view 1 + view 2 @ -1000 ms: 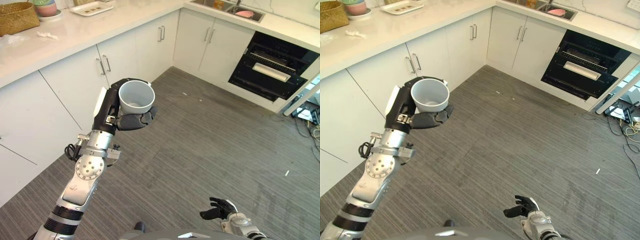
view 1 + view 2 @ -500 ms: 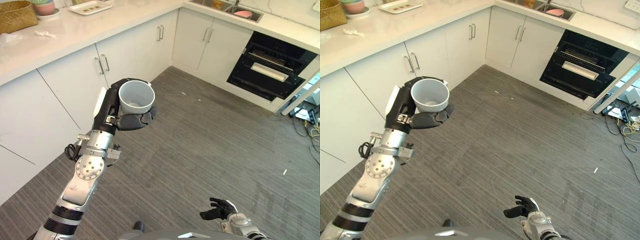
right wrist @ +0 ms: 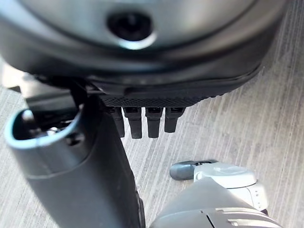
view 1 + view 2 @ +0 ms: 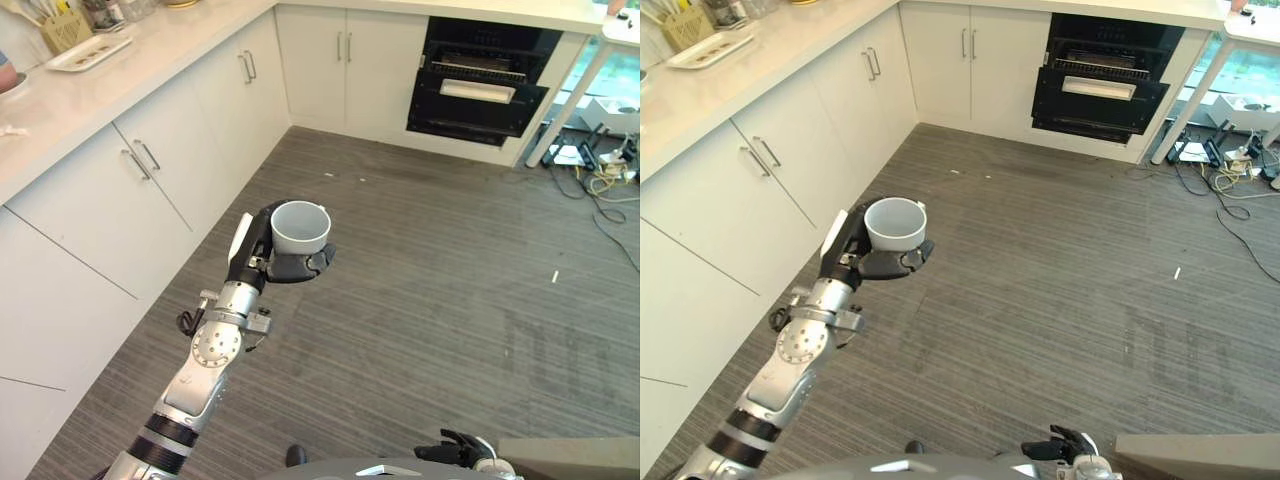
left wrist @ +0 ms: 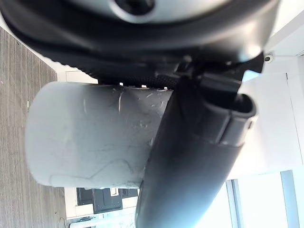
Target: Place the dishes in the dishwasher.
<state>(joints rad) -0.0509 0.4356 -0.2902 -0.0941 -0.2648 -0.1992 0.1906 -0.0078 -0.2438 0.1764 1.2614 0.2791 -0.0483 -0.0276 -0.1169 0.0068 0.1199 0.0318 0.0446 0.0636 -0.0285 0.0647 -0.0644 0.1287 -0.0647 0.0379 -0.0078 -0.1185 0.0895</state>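
In the left eye view, a white cup is held upright, mouth up, by the left hand, whose fingers are curled round its wall, above the grey floor. The open dishwasher is seen at about one o'clock from the cup, well apart, across the floor. The right hand is seen low at five o'clock, fingers relaxed, nothing held.

In the right eye view, the same is shown; white cabinets lie at ten o'clock from the cup.

In the left wrist view, the thumb is pressed across the cup's wall, so the grasp looks firm.

In the right wrist view, straight fingers are shown over the floor.

The carry is best done with the cup kept level, the cabinets given room, and the grasp held until the rack is reached.
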